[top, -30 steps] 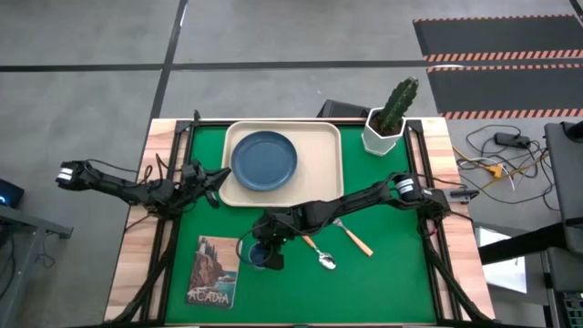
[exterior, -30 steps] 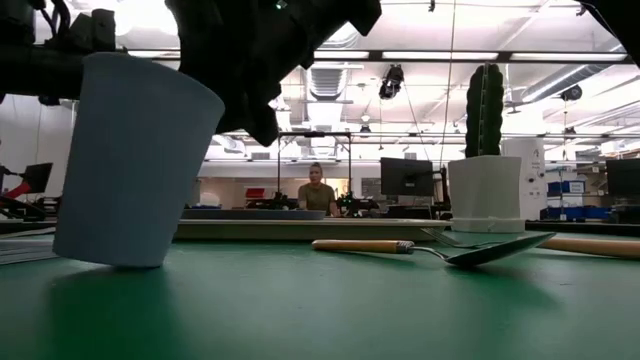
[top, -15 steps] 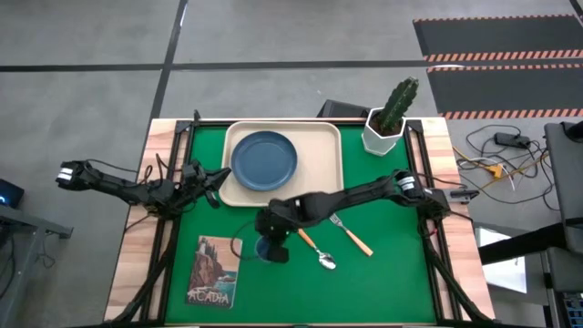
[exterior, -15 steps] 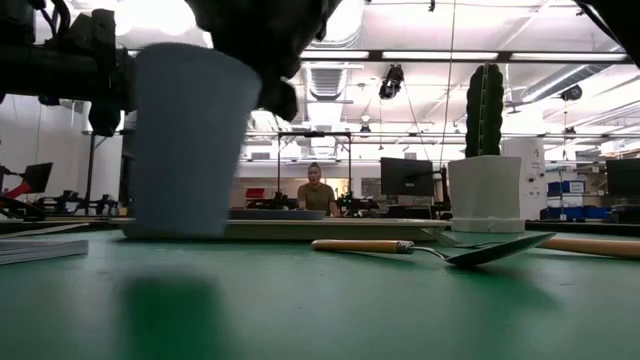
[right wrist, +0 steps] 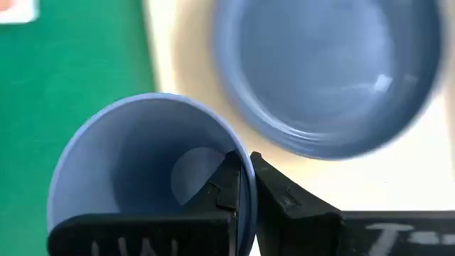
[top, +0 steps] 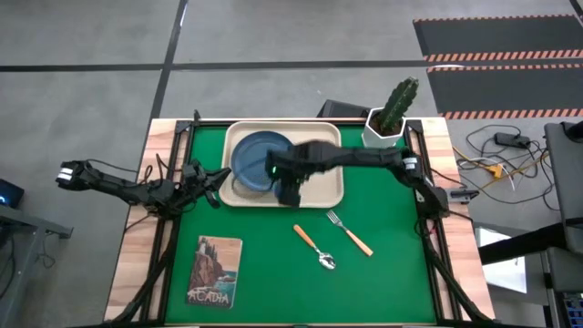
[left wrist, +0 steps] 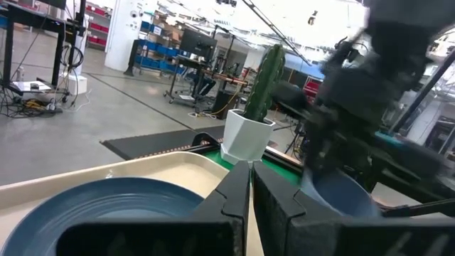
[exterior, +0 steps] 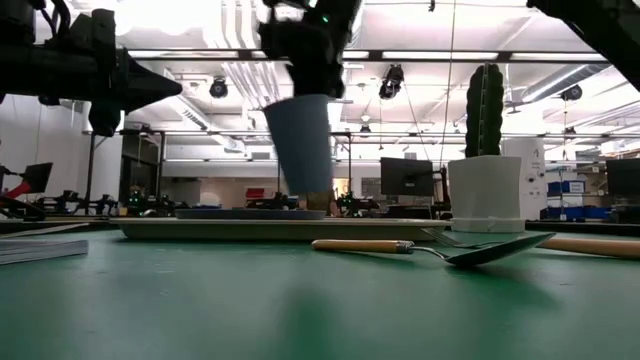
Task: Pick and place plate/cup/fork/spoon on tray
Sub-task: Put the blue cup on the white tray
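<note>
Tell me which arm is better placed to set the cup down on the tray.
The right arm: its end effector is already shut on the cup, held above the tray beside the plate. The left end effector waits at the tray's left edge.

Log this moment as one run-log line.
right gripper: shut on light-blue cup, above cream tray | dark blue plate: on tray | left gripper: shut, waiting beside tray

Tray (top: 332,187) right part bare beside plate (top: 255,157) — right arm (top: 355,158) with cup (exterior: 301,143) hangs over it. Cactus pot (top: 383,130) blocks far right corner. Fork (top: 349,231), spoon (top: 315,249) lie mid-table.
</note>
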